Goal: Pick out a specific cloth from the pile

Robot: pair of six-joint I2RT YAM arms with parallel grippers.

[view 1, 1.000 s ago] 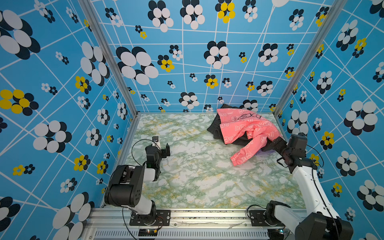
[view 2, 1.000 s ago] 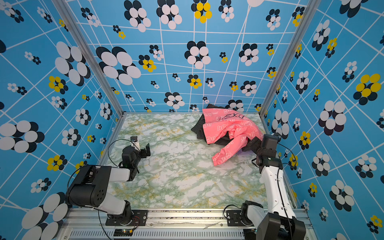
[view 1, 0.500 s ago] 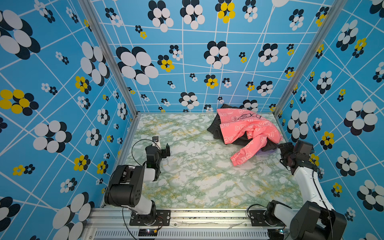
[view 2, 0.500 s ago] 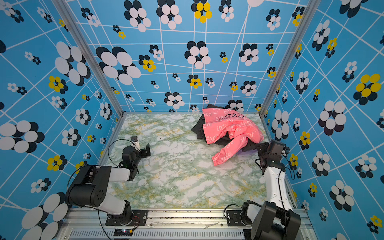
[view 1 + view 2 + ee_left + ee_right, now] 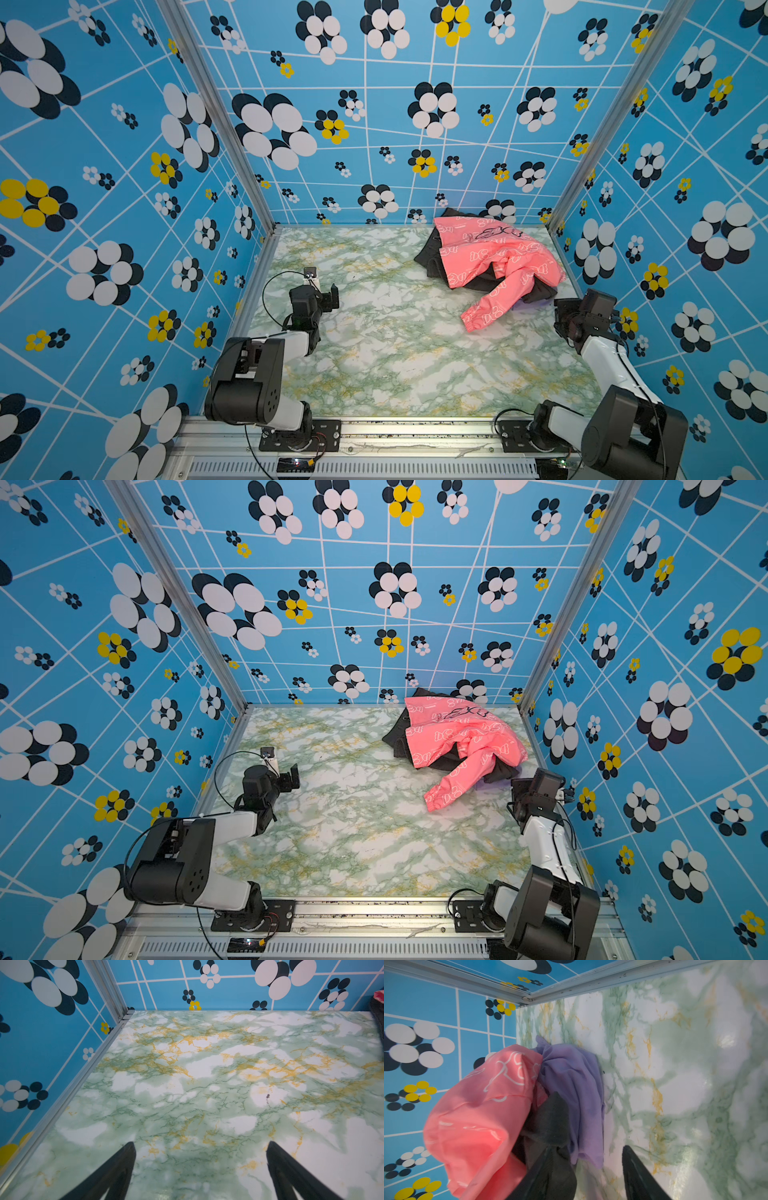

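The pile sits in the far right corner of the worktop (image 5: 395, 357). It is a coral-pink long-sleeved garment (image 5: 498, 253) with white bow prints draped over black fabric (image 5: 428, 259), with one pink sleeve trailing toward the worktop's middle. The lavender cloth (image 5: 571, 1076) is tucked at the pile's near side, close to the right edge. In both top views only a sliver of it shows under the black fabric. In the right wrist view it lies crumpled against the pink garment and spills onto the marble-patterned surface.

The right gripper (image 5: 587, 1148) hovers just short of that edge of the pile with its jaws partly spread. Neither finger touches the black fabric and the cloth's hem lies beyond the fingertips, not pinched.

The left gripper (image 5: 200, 1144) hovers near the left edge over bare worktop, with its jaws spread wide and nothing in them.
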